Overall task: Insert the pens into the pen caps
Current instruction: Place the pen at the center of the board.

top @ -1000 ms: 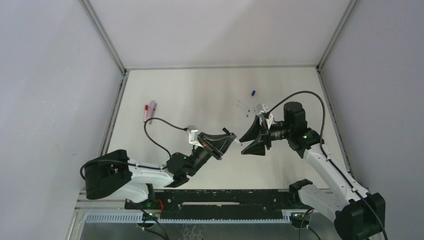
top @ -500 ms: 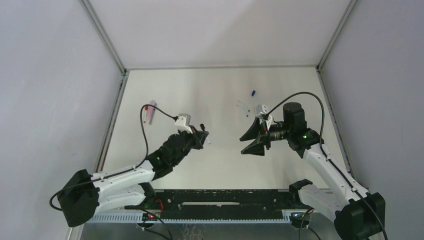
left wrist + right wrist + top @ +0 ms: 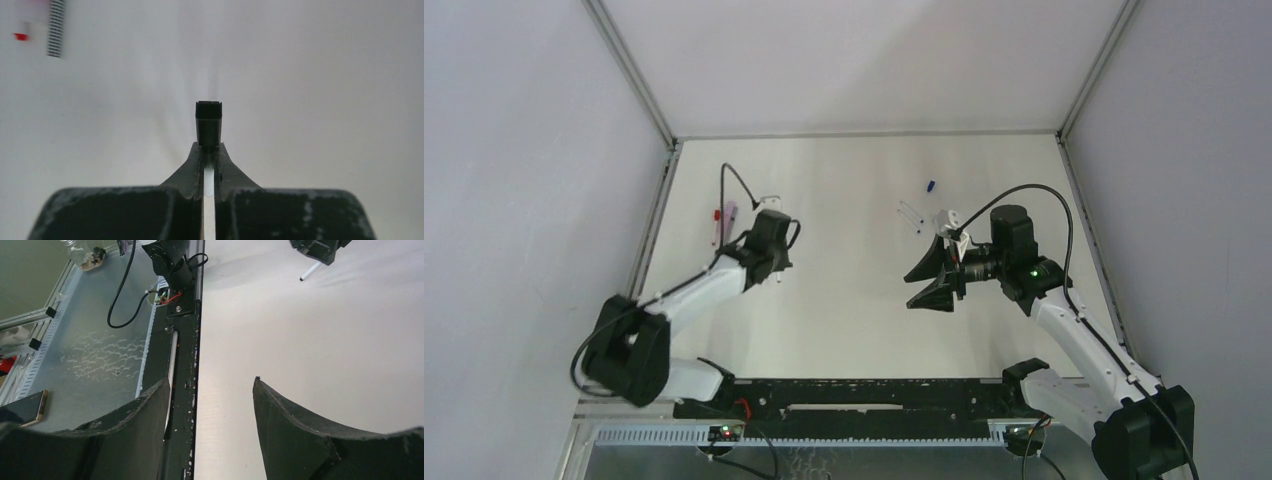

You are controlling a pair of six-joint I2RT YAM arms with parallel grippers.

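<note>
Bright, even light; left wrist view's far background blurred.

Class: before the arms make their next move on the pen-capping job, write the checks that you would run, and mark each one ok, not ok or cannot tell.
1. Left gripper grips firmly: jaws shut on the held pen. Ok.
2. The pen's end sticks out past the jaws. Ok.
3. Whether that dark end is bare tip or already capped: cannot tell.
4. Right gripper has a cap ready: jaws wide open, empty. Not ok.
5. A cap is free to fetch: the blue cap lies alone on the table. Ok.
</note>
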